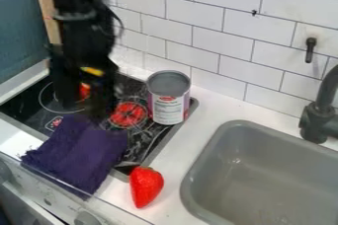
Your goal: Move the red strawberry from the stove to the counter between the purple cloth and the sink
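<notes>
While near one cloth (78, 151), pincer (98, 115) (one).

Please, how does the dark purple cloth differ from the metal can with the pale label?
The dark purple cloth is soft and fuzzy, while the metal can is a smooth, rigid cylinder. The cloth lies spread low over the front edge of the black stove top; the can stands upright near its right side. The cloth looks plain purple, but the can is grey with a printed label. Both rest at least partly on the stove top.
</notes>
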Controlling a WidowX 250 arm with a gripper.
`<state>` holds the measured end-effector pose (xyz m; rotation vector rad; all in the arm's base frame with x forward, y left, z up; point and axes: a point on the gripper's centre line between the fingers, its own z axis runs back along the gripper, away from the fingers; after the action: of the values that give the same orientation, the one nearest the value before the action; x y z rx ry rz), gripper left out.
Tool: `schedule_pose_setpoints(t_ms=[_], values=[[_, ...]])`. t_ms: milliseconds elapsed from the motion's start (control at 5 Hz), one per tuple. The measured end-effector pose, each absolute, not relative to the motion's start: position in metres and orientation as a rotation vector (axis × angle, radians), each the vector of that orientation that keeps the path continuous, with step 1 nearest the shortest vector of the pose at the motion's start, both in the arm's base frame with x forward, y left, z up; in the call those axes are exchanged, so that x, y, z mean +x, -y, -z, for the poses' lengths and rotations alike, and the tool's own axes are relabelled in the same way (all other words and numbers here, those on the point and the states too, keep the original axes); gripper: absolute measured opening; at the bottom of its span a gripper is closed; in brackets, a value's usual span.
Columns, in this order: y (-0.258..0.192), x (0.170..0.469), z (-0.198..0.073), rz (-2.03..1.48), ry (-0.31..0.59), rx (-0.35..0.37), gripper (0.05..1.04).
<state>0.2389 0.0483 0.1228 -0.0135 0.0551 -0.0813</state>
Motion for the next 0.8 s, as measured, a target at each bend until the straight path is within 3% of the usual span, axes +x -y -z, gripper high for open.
schedule_pose_setpoints(t_ms=[200,400,800], values=[[-0.092,0.275,-0.114,0.097,-0.048,0.021,1.000],[-0.120,0.285,-0.121,0.088,-0.024,0.024,1.000],[-0.123,0.284,-0.120,0.086,-0.027,0.022,1.000]])
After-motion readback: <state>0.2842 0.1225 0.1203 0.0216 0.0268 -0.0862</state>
